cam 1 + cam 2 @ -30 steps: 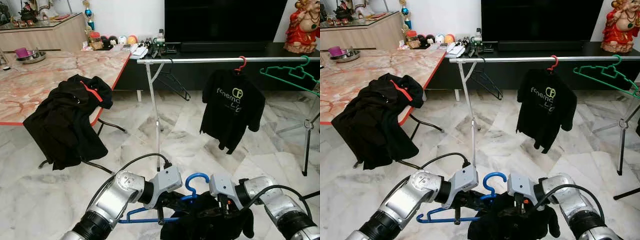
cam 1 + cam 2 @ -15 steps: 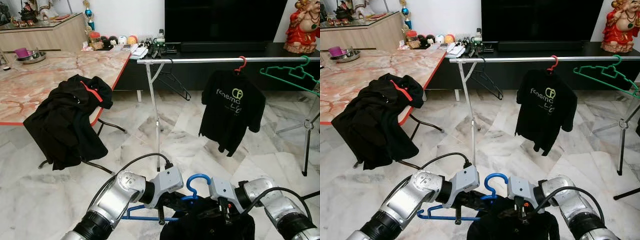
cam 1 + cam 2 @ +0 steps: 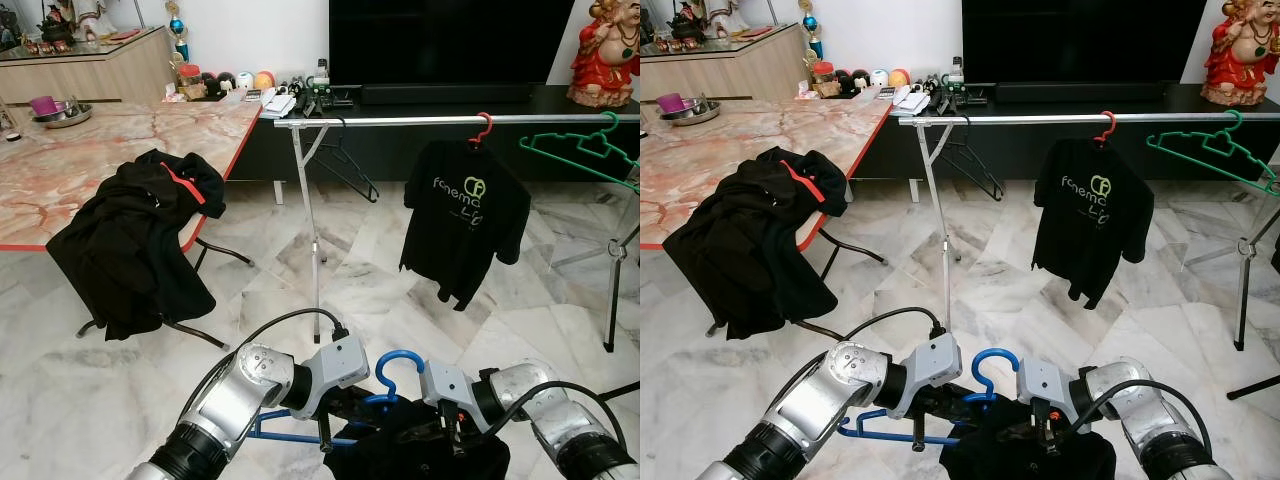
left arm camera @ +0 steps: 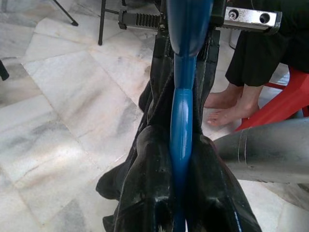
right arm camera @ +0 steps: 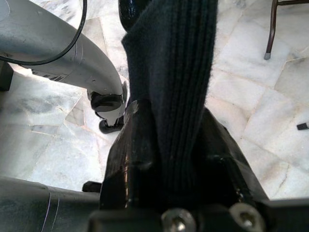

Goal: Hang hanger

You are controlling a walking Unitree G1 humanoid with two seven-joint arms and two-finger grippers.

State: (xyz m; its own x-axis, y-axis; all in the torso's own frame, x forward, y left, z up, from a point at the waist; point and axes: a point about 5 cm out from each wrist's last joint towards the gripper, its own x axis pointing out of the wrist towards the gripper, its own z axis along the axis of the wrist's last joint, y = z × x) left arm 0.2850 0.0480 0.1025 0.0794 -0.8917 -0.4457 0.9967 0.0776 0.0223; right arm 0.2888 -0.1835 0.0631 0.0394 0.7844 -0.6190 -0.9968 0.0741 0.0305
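A blue hanger point(image 3: 395, 360) sits low in front of me, its hook up. My left gripper point(image 4: 179, 140) is shut on its blue bar, as the left wrist view shows. A black garment point(image 3: 420, 450) is bunched over the hanger's right side. My right gripper point(image 5: 176, 116) is shut on a ribbed fold of that garment point(image 5: 174, 58). Ahead stands a silver clothes rail point(image 3: 400, 120). On it hang a black printed T-shirt point(image 3: 465, 215) on a red hanger point(image 3: 484, 127), an empty black hanger point(image 3: 345, 165) and a green hanger point(image 3: 580, 150).
A marble-topped table point(image 3: 100, 150) at the left has a black jacket point(image 3: 140, 240) draped over its edge. A dark TV cabinet point(image 3: 560, 100) runs behind the rail. A person's bare feet point(image 4: 227, 108) and a red stool point(image 4: 285, 101) are close behind me.
The black garment is about as it was; its loose end at the right still sticks out. Both arms have barely moved. The hanging T-shirt sways a little.
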